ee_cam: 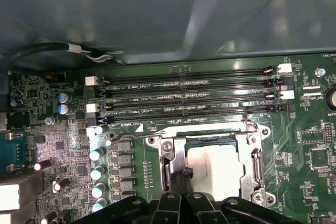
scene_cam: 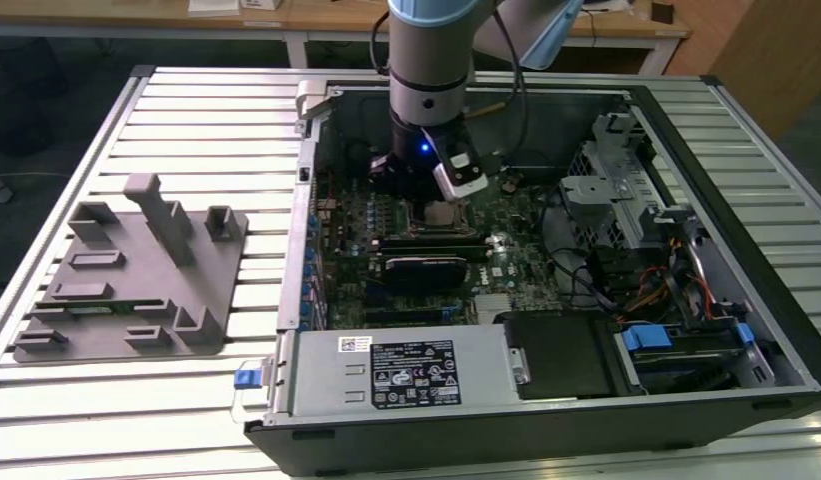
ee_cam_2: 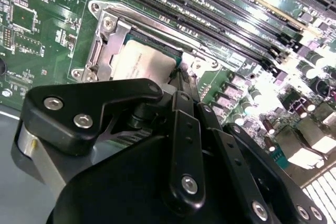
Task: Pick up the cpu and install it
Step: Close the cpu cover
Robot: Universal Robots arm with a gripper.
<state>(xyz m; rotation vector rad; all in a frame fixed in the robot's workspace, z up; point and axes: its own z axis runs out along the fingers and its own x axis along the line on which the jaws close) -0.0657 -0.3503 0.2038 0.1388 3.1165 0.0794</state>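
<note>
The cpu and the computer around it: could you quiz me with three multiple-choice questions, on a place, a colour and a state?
1. The cpu lies: A hanging in mid-air; B in the metal socket frame; C on a shelf.
2. The motherboard is: A red; B green; C blue.
3. The computer case is: A open; B shut; C wrapped.
Answers: B, the frame surrounds it; B, green shows in both wrist views; A, its insides show in the exterior view.

Exterior view high; wrist views share socket [ee_cam: 176,153] [ee_cam_2: 107,45]
</note>
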